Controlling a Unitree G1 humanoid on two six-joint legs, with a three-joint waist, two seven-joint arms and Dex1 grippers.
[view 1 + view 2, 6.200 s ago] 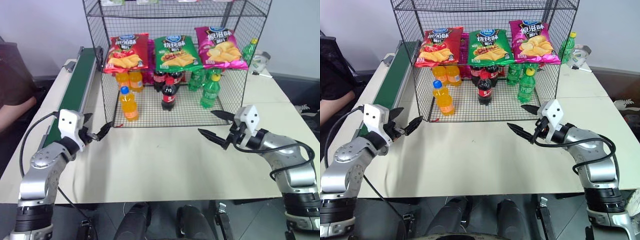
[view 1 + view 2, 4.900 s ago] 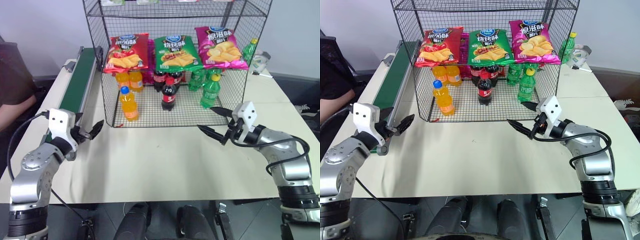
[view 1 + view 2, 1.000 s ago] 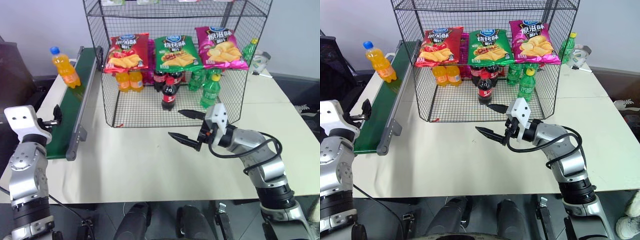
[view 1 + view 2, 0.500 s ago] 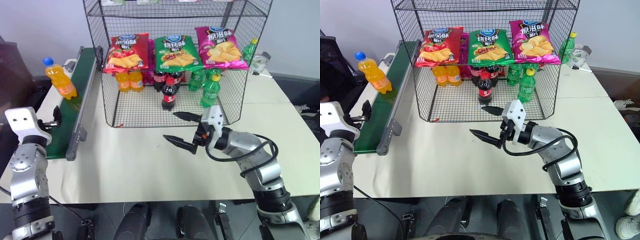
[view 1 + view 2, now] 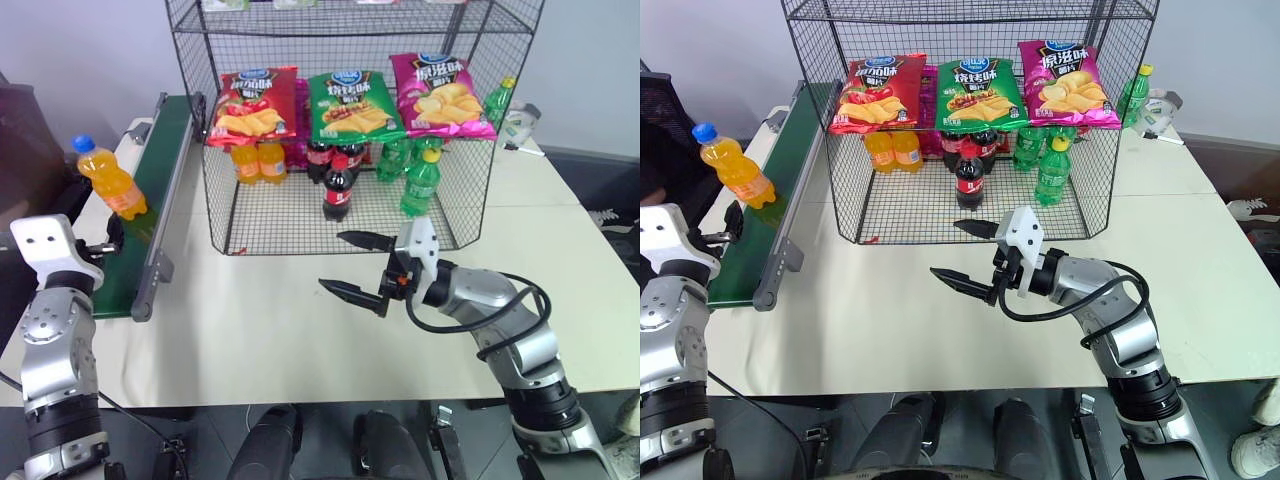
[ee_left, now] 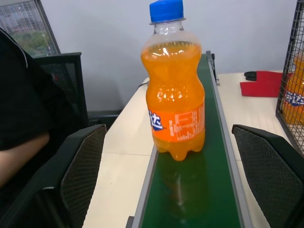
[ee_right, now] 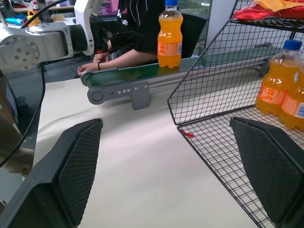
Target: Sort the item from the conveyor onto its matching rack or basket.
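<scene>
A: Where's the orange soda bottle point(image 5: 108, 178)?
B: Upright on the conveyor point(image 5: 150, 190), near its close end, just ahead of the left claw point(image 6: 175, 190), which is spread wide.
A: And rightward?
B: The wire rack point(image 5: 350, 225) mid-table point(image 5: 270, 340); the right claw point(image 5: 358, 266) gapes wide, empty, before it.

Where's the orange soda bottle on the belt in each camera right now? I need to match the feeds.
Left eye view: orange soda bottle upright on the conveyor, far left.
Right eye view: same bottle, far left edge.
Left wrist view: bottle centred, between the open left gripper fingers.
Right wrist view: bottle at top, on the belt.
Shared landmark: the green conveyor under it.
</scene>
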